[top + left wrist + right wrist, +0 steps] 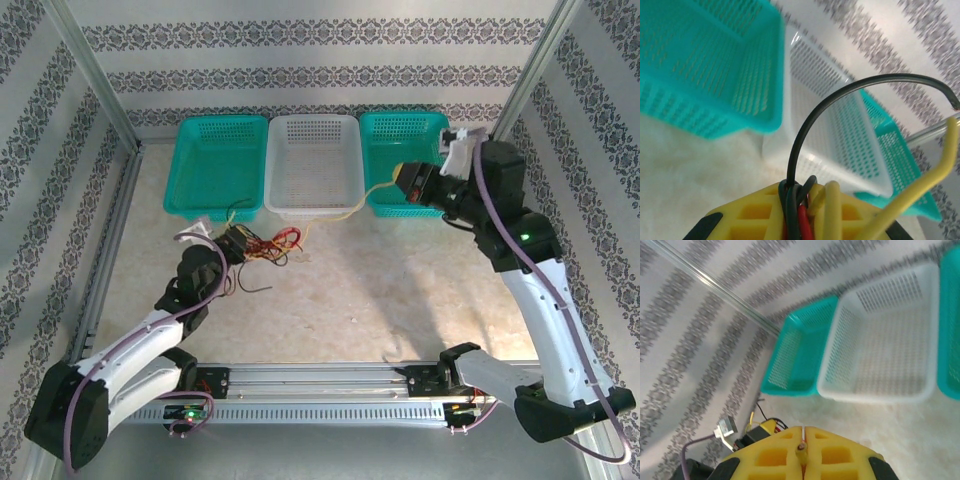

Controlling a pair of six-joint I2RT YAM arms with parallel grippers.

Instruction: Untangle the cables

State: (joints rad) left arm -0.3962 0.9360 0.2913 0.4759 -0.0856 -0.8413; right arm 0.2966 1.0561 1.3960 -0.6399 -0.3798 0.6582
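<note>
Cables (262, 245): red, black and yellow strands bunched between the closed fingers (755, 215) of the left gripper (238, 243). The fingers are cut off by the lower edge of the left wrist view, and from above the crossings in the bundle are too fine to sort out. The right gripper (802, 440) is pinched tight on the tip of one yellow cable (365, 192). It sags past the front corner of the white basket (312, 130), where its far end is hard to follow. Teal baskets (215, 165) flank the white one on the table (400, 290).
</note>
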